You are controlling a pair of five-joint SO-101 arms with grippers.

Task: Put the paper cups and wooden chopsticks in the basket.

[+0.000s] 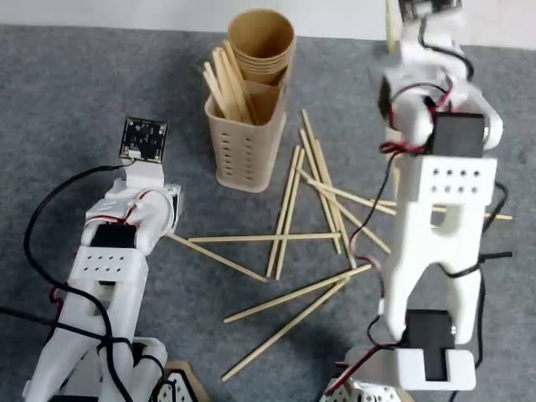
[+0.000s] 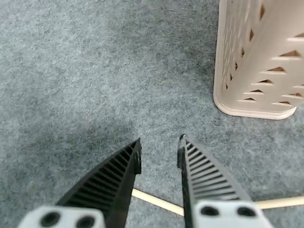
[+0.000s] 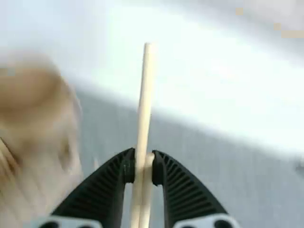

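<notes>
My R claw (image 3: 141, 159) clamped on a chopstick (image 3: 145, 95) sticking up betw. its jaws; L claw (image 2: 160, 140) parted over a loose stick (image 2: 152, 199) on desk (image 2: 71, 71), basket (image 2: 256, 61) w/ cups (image 1: 261, 46) near.

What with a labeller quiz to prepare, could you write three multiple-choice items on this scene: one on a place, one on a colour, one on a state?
1. The paper cups are: A stacked in the basket; B tipped over beside it; C held by an arm.
2. The mat on the table is: A grey; B green; C red.
3. The right arm's jaws are: A wide open; B shut on a chopstick; C shut on a cup.
Answers: 1 A, the stack stands inside the basket; 2 A, the high view shows it grey; 3 B, the right wrist view shows the chopstick pinched between them.
</notes>
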